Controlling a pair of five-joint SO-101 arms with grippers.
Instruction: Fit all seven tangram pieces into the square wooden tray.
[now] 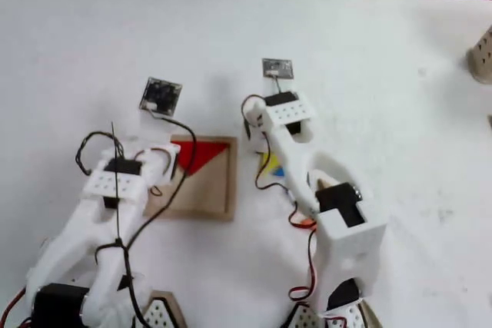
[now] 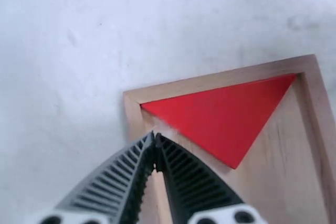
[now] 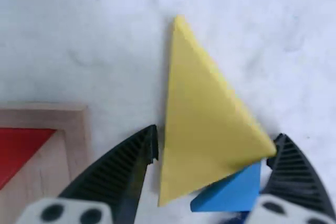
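Note:
The square wooden tray lies under the left arm, with a red triangle set flat along one side of it. My left gripper is shut on nothing, its tips just above the tray's rim beside the red piece. A yellow triangle lies on the table to the right of the tray, its one end lying over a blue piece. My right gripper is open and straddles the yellow triangle, one finger on each side. In the high view the yellow and blue pieces peek out beside the right arm.
The tray's corner is close to the yellow triangle, with a narrow strip of white table between them. A perforated wooden object stands at the far right edge. Cables run along both arms.

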